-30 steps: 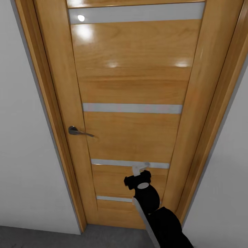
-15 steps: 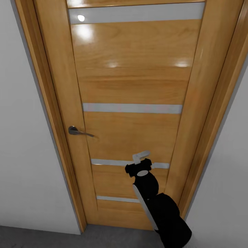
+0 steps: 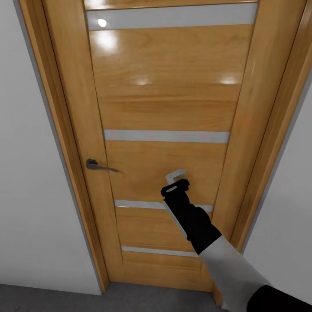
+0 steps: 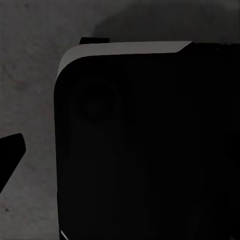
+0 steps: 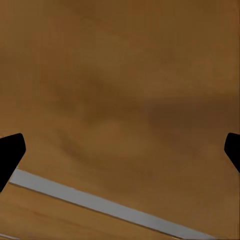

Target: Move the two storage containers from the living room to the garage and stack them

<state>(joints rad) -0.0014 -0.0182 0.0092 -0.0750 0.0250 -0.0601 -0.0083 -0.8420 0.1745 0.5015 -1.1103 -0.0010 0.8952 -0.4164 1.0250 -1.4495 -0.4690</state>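
The two storage containers are out of view. A closed wooden door (image 3: 164,104) with pale horizontal strips stands right in front of me. My right gripper (image 3: 174,177) is stretched out close to the door's face, right of its middle and above the third strip, open with nothing between its fingers. In the right wrist view the right gripper (image 5: 120,150) looks straight at the door panel from close up, its two dark tips far apart. In the left wrist view one dark fingertip (image 4: 11,152) of my left gripper hangs over dark floor beside my own black body (image 4: 150,150).
A grey lever handle (image 3: 97,165) sits on the door's left side, well left of my right gripper. The wooden frame (image 3: 65,143) borders the door, with white walls (image 3: 30,195) on both sides. A strip of dark grey floor (image 3: 52,299) runs below.
My right arm has risen and reached forward; the gripper climbed from the lower pale strip to above it. Door and camera have not moved.
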